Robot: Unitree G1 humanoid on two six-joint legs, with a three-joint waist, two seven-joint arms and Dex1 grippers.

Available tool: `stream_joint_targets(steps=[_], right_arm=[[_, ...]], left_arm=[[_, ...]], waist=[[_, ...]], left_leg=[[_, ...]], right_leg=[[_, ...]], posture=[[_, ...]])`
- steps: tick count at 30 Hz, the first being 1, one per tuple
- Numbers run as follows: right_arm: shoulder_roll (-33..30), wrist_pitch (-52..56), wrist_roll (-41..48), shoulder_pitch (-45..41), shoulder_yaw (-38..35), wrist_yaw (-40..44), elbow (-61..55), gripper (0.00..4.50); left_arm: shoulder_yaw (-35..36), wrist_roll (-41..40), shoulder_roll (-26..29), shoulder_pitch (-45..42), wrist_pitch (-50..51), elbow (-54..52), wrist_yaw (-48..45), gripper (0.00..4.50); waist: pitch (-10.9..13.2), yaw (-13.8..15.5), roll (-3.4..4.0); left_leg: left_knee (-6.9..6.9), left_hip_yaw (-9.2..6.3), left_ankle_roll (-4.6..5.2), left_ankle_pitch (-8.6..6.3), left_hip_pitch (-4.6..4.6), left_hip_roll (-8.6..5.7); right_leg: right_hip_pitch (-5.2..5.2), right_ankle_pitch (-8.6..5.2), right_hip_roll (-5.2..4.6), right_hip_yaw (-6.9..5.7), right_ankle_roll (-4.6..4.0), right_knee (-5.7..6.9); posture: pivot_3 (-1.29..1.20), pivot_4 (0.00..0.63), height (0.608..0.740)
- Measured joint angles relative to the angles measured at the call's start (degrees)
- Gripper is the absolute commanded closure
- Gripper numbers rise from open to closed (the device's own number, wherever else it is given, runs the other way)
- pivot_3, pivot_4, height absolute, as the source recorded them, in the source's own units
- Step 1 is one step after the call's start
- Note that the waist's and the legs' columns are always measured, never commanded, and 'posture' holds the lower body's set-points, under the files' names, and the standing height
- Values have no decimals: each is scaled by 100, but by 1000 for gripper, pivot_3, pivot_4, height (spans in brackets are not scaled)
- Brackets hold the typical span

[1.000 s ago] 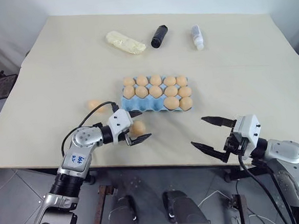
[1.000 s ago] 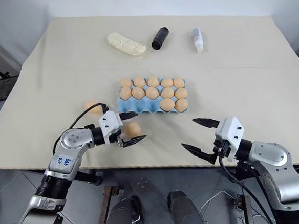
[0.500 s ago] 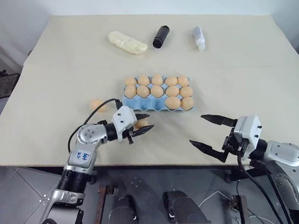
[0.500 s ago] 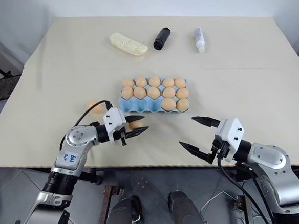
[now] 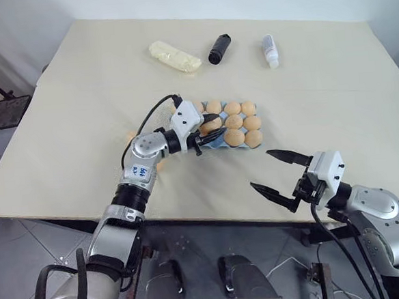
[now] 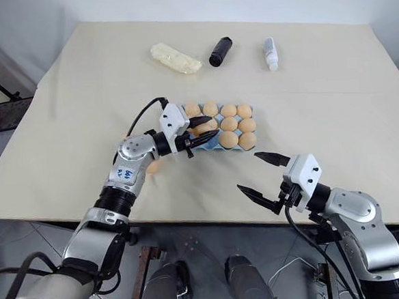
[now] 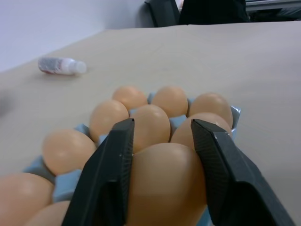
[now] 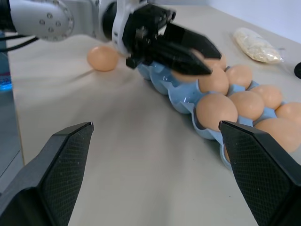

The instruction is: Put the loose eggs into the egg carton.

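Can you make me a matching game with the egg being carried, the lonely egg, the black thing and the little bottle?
Things:
1. held egg
2. loose egg
3. black cylinder
4. small clear bottle

Places:
A. lying at the table's far side, between the yellow packet and the bottle
B. between the left gripper's fingers, over the egg carton
C. farthest right of the far things
D. on the table beside the carton

Pairs: 1-B, 2-D, 3-A, 4-C

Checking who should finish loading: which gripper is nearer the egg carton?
Left. The left gripper holds an egg over the egg carton; the right gripper hangs open beside it.
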Motion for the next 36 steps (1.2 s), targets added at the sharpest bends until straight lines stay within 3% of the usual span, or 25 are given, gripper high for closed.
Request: stream_joint_targets(steps=[3, 9, 17, 20, 22, 27, 36], right_arm=[[8, 3, 0, 14, 2, -69, -38, 0], [9, 30, 3, -30, 47, -104, -82, 0], [8, 124, 182, -304, 249, 206, 71, 0], [-3, 116, 193, -417, 277, 349, 223, 0], [-3, 109, 189, -440, 287, 410, 330, 0], [53, -98, 184, -636, 359, 610, 620, 0], [73, -321, 123, -808, 438, 764, 974, 0]], left_arm=[[78, -15, -111, -89, -152, 215, -8, 693], [92, -56, 249, 317, -241, -398, -466, 693], [955, -795, 1967, 1879, 654, -2651, -982, 693], [1587, -1200, 2603, 2638, 1021, -3287, -1117, 49], [2064, -1433, 2901, 3077, 1152, -3585, -1144, 49], [2934, -1749, 3063, 4146, 1008, -3765, -1202, 49], [2934, -1809, 3034, 4717, 1229, -4024, -1168, 49]], waist=[[0, -1, 0], [0, -30, 0], [0, -58, 0], [0, -45, 0], [0, -41, 0], [-1, -23, -2], [-3, -22, -4]], left_leg=[[4, 2, 1, -1, 0, 0], [1, 4, -3, -1, 2, 7], [-4, 7, -7, 1, 5, 31], [0, 4, -4, 1, 5, 30], [-2, 3, -1, 0, 6, 26], [-7, 1, 0, -23, 9, 16], [-34, -2, 9, -34, 8, 15]], right_leg=[[0, 0, 0, 0, 0, 1], [0, 0, 8, 2, 0, 6], [0, -3, 4, -2, -4, 11], [2, -3, -3, -8, -4, 11], [2, -3, -10, -9, -5, 12], [7, -2, -26, -16, -8, 6], [4, -4, -30, -21, -22, -7]], posture=[[0, 150, 740], [0, 150, 740], [0, 150, 740], [0, 150, 740], [0, 150, 740], [0, 150, 740], [0, 150, 740]])
